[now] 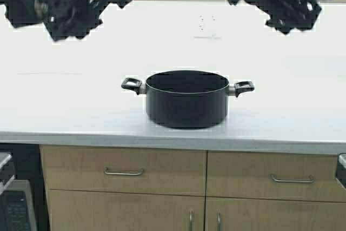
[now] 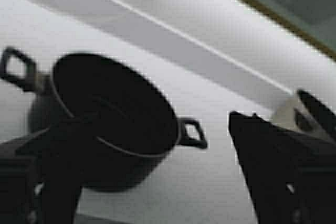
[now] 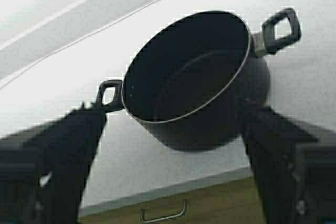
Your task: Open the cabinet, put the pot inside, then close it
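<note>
Near the front edge of the white desk (image 1: 65, 106) stood the pot (image 1: 187, 101), upright, lidless and empty, its two loop handles pointing out to either side. Nothing touched it. The left hand (image 1: 81, 6) hung in the air above the desk's far left part, well apart from the pot; in its wrist view its two dark fingers (image 2: 273, 166) stood spread wide with nothing between them, the pot (image 2: 113, 124) lying beyond them. The right hand (image 1: 281, 1) hung at the far right, likewise clear of the pot, and its own view showed its fingers (image 3: 68, 150) parted and empty, with the pot (image 3: 194, 82) in the gap beyond. Below the desk ran two drawers (image 1: 124, 171) with horizontal metal handles, and under them the tops of cupboard doors (image 1: 124, 212) with slim upright handles. A dark appliance (image 1: 13, 198) showed at the lower left.
</note>
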Robot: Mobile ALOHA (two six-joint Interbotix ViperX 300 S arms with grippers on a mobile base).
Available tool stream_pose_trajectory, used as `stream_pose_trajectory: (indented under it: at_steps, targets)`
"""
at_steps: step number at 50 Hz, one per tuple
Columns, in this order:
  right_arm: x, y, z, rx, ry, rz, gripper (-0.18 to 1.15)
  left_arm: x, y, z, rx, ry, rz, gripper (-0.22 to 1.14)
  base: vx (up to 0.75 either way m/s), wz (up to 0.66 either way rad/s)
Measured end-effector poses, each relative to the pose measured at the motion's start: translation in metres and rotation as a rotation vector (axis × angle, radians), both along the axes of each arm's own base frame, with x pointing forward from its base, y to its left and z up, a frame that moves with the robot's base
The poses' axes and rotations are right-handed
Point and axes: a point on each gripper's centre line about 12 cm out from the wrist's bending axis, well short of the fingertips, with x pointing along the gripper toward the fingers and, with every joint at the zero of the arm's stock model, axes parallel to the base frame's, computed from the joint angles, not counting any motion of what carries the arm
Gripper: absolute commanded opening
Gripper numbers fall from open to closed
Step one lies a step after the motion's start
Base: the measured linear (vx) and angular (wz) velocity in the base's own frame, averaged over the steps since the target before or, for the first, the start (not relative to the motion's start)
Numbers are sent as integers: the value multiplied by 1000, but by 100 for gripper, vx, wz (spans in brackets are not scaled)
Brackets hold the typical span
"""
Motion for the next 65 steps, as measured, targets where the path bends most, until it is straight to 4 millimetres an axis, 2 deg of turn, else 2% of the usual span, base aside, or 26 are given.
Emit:
stream_pose_trajectory:
  at_steps: [9,16,23,31,44,65]
  targets:
    - [3,-1,-49,88,55,43,103,8,-3,-57,-99,99,-15,102,0,0]
    - [2,-3,-69,123,63,85,103,8,-9,-82,-218,135,-73,102,1,-1]
    - [4,7,-72,110,48,147,103,4,-14,-87,-306,105,-120,102,0,-1]
    - [12,15,-75,145,53,155,103,6,-13,-93,-311,103,-124,102,0,0]
    - [13,14,-85,147,59,146,103,5,-16,-94,-314,104,-140,102,0,0]
    - [12,17,-86,111,48,177,103,6,-18,-99,-312,117,-152,102,0,0]
